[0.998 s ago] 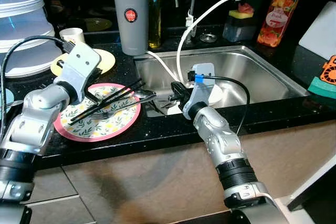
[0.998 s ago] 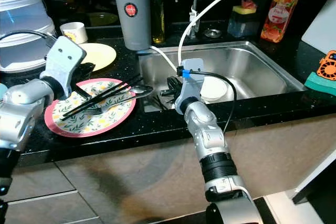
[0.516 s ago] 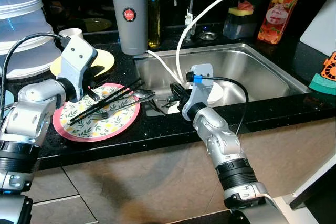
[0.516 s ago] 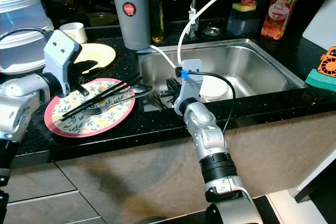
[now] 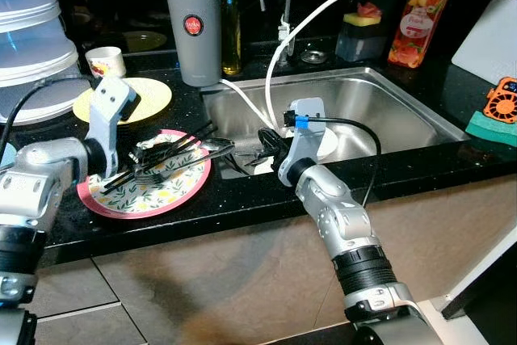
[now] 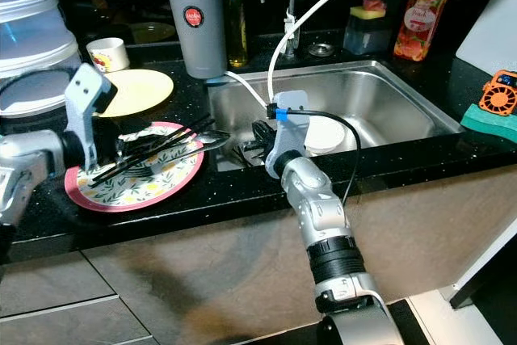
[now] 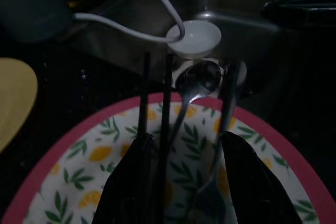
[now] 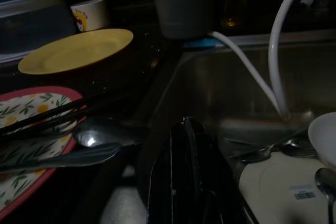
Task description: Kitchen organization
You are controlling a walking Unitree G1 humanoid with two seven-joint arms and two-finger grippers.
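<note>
A pink-rimmed plate [image 5: 166,197] with a lemon pattern lies on the black counter left of the sink. Across it lie two black chopsticks [image 5: 184,142], a spoon [image 7: 199,77] and a fork [image 5: 161,174], their ends reaching toward the sink. My left gripper [image 7: 186,137] is low over the plate and open, its two fingers [image 7: 131,182] straddling the chopsticks, spoon handle and fork. My right gripper [image 5: 265,136] hovers at the sink's front left corner, shut, with nothing held; in the right wrist view its fingers [image 8: 186,171] point toward the sink's back wall.
Behind the lemon plate are a yellow plate [image 5: 153,94] and a small cup [image 5: 105,61]. A grey dispenser [image 5: 196,30], white hose [image 5: 275,62] and soap bottle [image 5: 408,26] ring the steel sink [image 5: 388,103], where white dishes [image 5: 327,143] lie. Stacked clear containers [image 5: 32,30] stand far left.
My left gripper has turned and come down from the plate's far left edge onto the utensils, its fingers now around them. The right arm has stayed put. The camera shifted slightly.
</note>
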